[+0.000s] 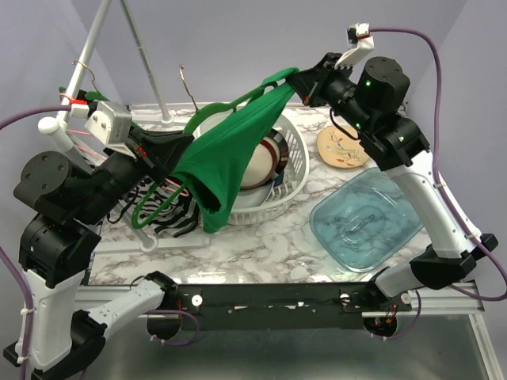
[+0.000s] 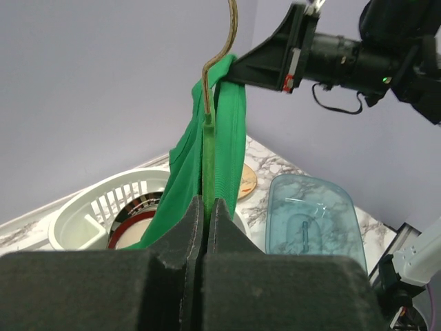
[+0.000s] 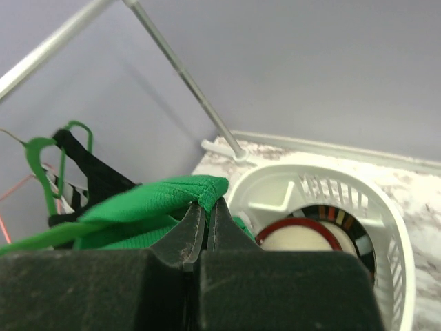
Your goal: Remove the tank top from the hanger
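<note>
A green tank top [image 1: 226, 154] hangs on a green hanger [image 1: 238, 99] with a metal hook [image 1: 186, 83], held in the air over the white basket. My left gripper [image 1: 176, 158] is shut on the hanger's upper part; in the left wrist view the jaws [image 2: 204, 207] pinch the thin green hanger bar [image 2: 207, 152], with the tank top [image 2: 231, 138] draped over it. My right gripper [image 1: 295, 81] is shut on the top's upper strap end; in the right wrist view the jaws [image 3: 208, 203] pinch the folded green fabric [image 3: 158, 200].
A white basket [image 1: 295, 170] holding bowls stands under the top. A clear blue tray [image 1: 364, 218] lies at the right front, a wooden plate [image 1: 342, 148] behind it. A metal rack pole [image 1: 146, 55] stands at the back left, with other hangers and striped and black garments [image 1: 170, 218].
</note>
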{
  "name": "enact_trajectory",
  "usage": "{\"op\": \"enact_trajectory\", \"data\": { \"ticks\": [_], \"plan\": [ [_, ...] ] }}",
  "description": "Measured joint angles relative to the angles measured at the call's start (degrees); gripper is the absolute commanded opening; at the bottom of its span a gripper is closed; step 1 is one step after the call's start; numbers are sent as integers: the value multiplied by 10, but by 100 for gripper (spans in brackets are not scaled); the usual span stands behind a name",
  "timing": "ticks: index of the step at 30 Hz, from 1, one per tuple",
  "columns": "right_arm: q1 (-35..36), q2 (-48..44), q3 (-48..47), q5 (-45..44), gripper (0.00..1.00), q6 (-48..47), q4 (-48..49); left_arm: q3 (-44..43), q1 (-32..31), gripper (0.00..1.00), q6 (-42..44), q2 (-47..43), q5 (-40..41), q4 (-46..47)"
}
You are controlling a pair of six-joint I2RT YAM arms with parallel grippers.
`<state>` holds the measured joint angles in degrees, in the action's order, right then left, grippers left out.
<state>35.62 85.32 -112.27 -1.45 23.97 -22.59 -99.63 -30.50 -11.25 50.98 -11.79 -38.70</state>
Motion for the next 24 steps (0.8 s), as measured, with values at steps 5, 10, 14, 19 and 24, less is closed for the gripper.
{"op": "enact_trajectory", "data": {
  "ticks": [5, 10, 14, 19, 24],
  "plan": [
    [-9, -18, 95, 33, 1, 2, 13, 3, 0, 0, -11, -8, -12, 11],
    [-12, -27, 157, 116, 1, 10, 30, 24, 0, 0, -14, -15, -6, 24],
    [-16, -45, 196, 181, 1, 22, 57, 49, 0, 0, -15, -31, -2, 50],
    [-20, -86, 255, 260, 1, 37, 112, 62, 0, 0, -15, -36, 3, 81],
    [-18, -108, 296, 324, 1, 47, 161, 88, 0, 0, -22, -37, 7, 127]
  ]
}}
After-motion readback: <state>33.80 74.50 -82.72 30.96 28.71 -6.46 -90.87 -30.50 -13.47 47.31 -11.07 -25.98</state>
